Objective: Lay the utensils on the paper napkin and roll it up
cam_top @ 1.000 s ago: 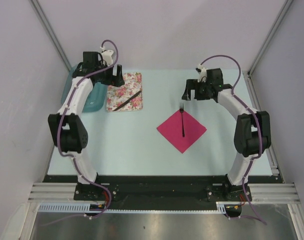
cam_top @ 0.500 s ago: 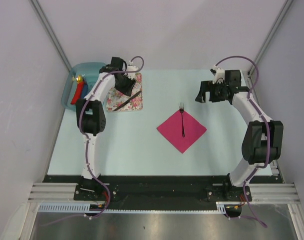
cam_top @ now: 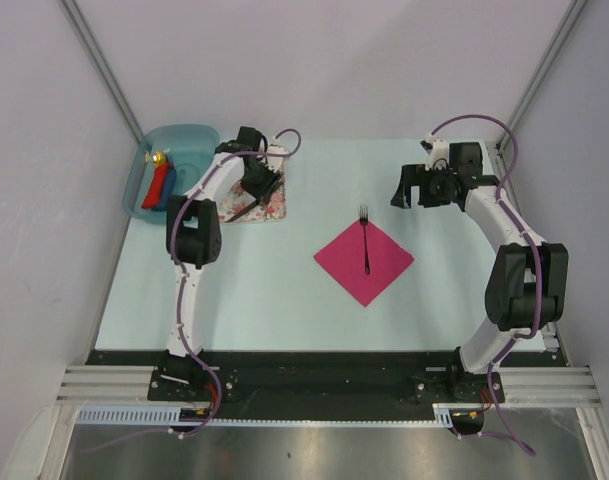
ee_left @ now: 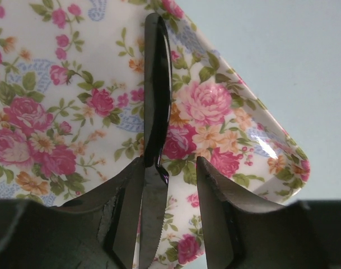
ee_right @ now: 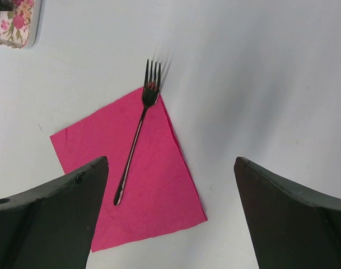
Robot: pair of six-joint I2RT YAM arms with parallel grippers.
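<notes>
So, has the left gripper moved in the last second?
Yes. The left gripper has shifted from the floral tray's far left corner to over its middle, now straddling the knife.

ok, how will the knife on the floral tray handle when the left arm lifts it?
The knife looks slim, rigid and glossy: probably light but slippery, so it may pivot in the open left end effector, which straddles its serrated part. It lies flat on the rigid floral tray.
</notes>
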